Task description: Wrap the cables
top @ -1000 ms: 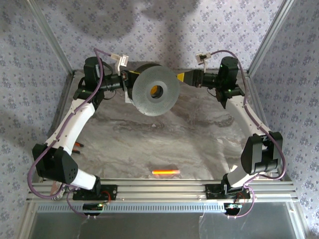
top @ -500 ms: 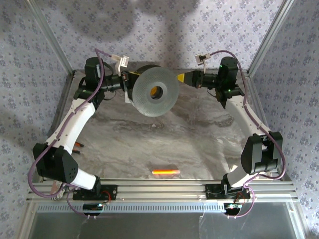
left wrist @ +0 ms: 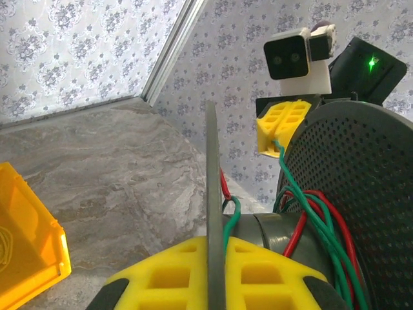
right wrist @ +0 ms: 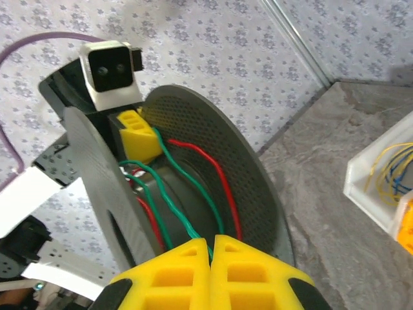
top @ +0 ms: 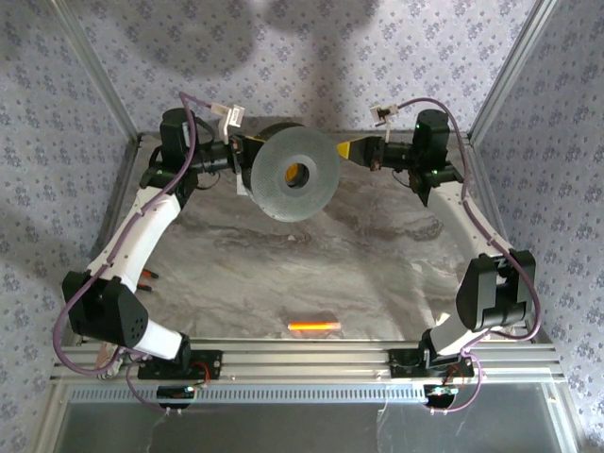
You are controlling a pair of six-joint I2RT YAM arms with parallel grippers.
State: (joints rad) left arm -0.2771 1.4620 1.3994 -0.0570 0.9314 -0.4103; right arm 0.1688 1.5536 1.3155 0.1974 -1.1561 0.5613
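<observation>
The left pincer (left wrist: 213,258) clamps one flange of the dark grey perforated round spool (top: 274,184) above the tabletop (top: 283,274). The right pincer (right wrist: 210,248) is pinched tight on the thin green kinked wire cables (right wrist: 171,200) coming off the hub. Best to pull them taut and lay them between the flanges.

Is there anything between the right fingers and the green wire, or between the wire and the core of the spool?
Nothing visible stands in the way. The right fingers are shut on the green wire, and the wire runs freely between the two flanges of the spool down to its core.
</observation>
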